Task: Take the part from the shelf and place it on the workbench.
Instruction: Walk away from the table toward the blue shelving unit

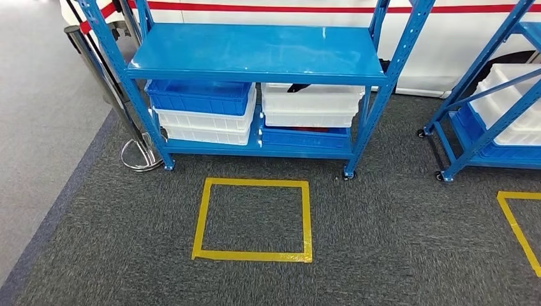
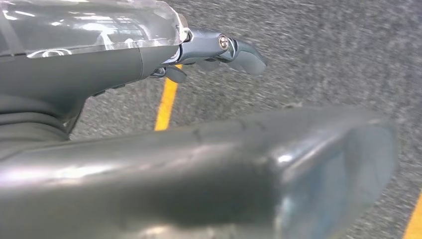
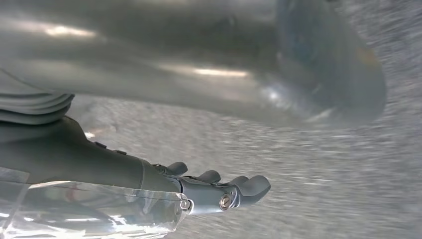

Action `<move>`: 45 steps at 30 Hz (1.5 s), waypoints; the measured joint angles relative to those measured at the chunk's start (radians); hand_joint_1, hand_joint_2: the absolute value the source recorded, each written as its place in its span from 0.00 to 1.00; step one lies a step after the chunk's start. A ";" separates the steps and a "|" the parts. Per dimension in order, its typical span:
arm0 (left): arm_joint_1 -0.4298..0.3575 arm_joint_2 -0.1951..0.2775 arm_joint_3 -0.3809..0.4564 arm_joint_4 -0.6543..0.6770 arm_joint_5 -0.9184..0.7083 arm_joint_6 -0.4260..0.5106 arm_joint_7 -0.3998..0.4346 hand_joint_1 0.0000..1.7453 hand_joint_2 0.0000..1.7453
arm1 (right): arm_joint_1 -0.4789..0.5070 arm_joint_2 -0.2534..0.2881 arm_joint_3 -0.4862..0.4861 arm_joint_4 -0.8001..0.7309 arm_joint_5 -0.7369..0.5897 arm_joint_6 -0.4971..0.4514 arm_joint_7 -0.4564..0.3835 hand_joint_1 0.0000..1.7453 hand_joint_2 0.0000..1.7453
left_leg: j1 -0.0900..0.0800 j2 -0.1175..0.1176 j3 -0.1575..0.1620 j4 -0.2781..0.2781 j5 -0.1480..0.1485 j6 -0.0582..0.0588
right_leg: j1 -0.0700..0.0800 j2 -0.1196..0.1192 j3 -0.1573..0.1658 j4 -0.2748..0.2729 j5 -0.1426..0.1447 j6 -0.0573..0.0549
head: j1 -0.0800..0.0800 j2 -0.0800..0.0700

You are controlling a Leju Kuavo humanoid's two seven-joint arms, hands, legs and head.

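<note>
Blue shelf (image 1: 258, 54) stands on grey carpet, directly beyond a yellow tape square (image 1: 254, 220). Its lower tier carries stacked bins: a blue bin (image 1: 199, 97) over white ones on one side, a white bin (image 1: 311, 105) over a blue one on the other. A dark item shows inside the white bin; whether it is the part cannot be told. Left robot hand (image 2: 219, 50) and right robot hand (image 3: 219, 191) hang above the carpet, fingers apart, holding nothing

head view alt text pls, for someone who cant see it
A blue metal shelf stands on grey carpet, its lower level holding stacked blue and white bins. A yellow tape square marks the floor in front, and a second blue shelf stands at the right edge.
</note>
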 joint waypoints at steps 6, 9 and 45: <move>-0.031 -0.001 0.000 0.000 0.000 0.001 0.001 0.00 0.00 | -0.023 0.001 -0.012 -0.002 0.002 0.010 -0.021 0.00 0.00 | -0.003 0.026 -0.047 0.201 0.046 -0.035 | 0.002 -0.001 0.070 -0.033 0.039 -0.059 | -0.009 0.000; -0.027 -0.002 0.000 0.000 0.000 0.002 0.001 0.00 0.00 | -0.020 0.000 -0.015 -0.004 0.005 0.011 -0.024 0.00 0.00 | 0.001 0.051 -0.207 0.359 -0.023 -0.048 | 0.001 -0.004 0.148 -0.058 -0.012 -0.067 | -0.018 0.000; -0.023 -0.003 0.003 0.004 -0.017 0.043 0.040 0.00 0.00 | -0.028 0.000 -0.016 -0.011 -0.098 0.044 -0.040 0.00 0.00 | 0.017 0.032 -0.112 0.114 0.002 -0.050 | 0.001 0.050 0.072 -0.034 0.049 -0.056 | -0.013 0.000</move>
